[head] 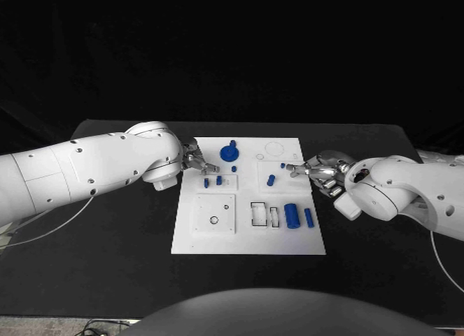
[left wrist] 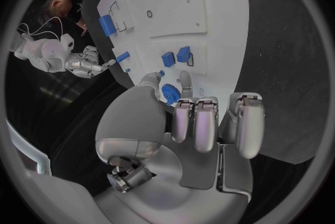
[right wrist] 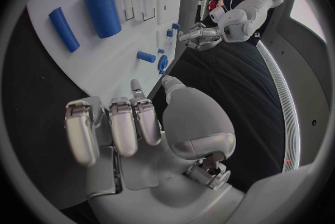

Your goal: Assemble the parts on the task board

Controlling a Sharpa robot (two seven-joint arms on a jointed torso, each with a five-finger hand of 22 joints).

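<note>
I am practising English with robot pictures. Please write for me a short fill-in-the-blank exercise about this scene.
1. The task board is the colour ____.
2. The table under the board is ____.
3. The large cylinder lying on the board is ____.
4. The left hand and the right hand hold ____.

Missing words: white; black; blue; nothing
</note>
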